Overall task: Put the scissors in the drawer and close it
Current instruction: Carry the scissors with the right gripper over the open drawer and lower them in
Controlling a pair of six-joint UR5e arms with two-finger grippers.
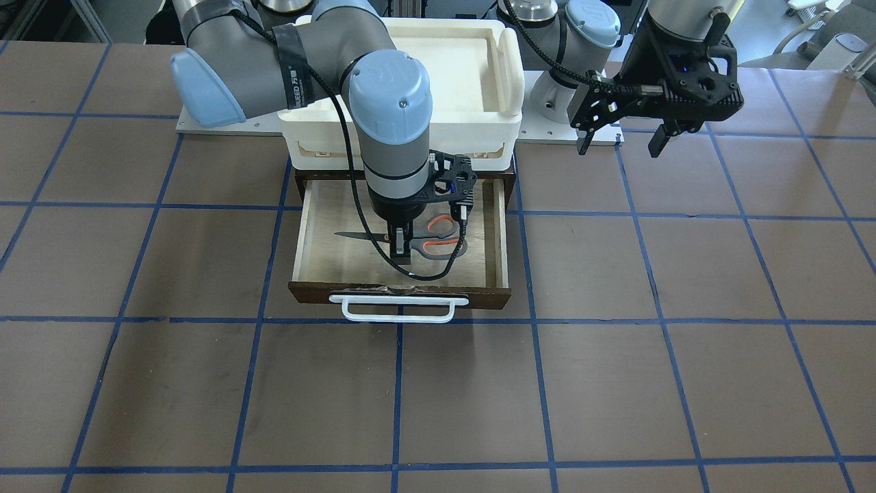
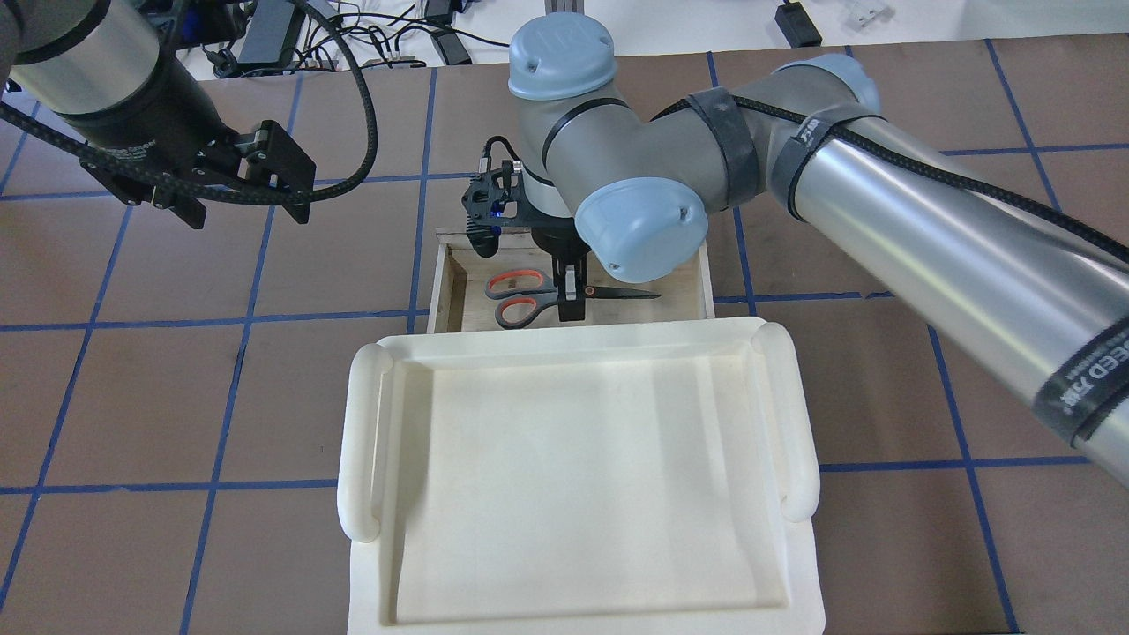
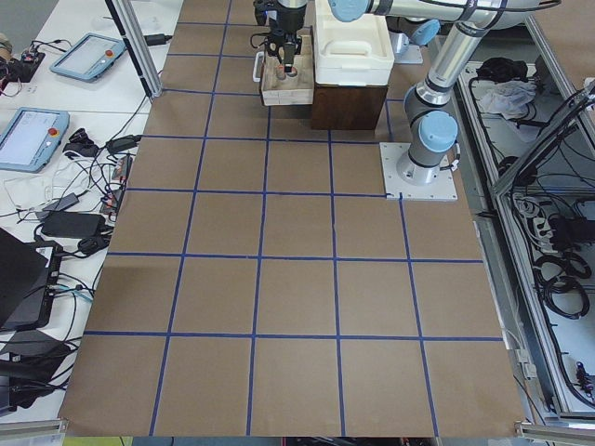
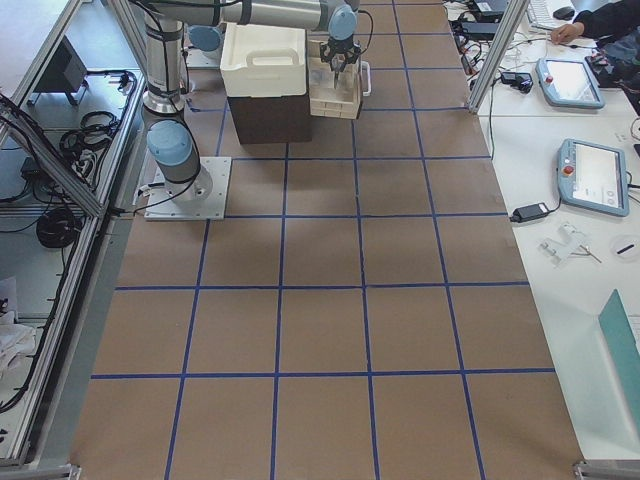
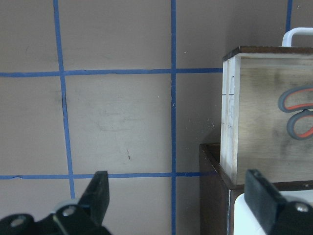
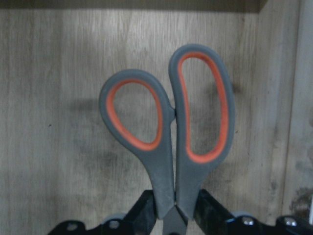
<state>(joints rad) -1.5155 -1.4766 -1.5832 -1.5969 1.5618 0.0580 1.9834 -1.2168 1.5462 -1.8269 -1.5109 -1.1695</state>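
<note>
The drawer [image 1: 311, 233] stands pulled open, with a dark brown front, a white bar handle [image 1: 399, 308] and a pale plywood floor [image 2: 679, 282]. The scissors [image 1: 443, 241] lie flat inside it, low over or on the floor, grey handles with orange-red loops [image 2: 514, 297] and blades [image 2: 628, 294]. My right gripper [image 1: 401, 248] reaches down into the drawer and is shut on the scissors near the pivot; in the right wrist view its fingers [image 6: 145, 211] press both sides of the scissors [image 6: 168, 132]. My left gripper [image 1: 619, 145] is open and empty, held above the table beside the cabinet.
A white plastic tray [image 2: 798, 423] sits on top of the dark cabinet [image 5: 212, 191] behind the drawer. The left wrist view shows the drawer's side wall [image 5: 228, 117] and the scissors' loops [image 5: 299, 115]. Brown table with blue grid lines lies all around.
</note>
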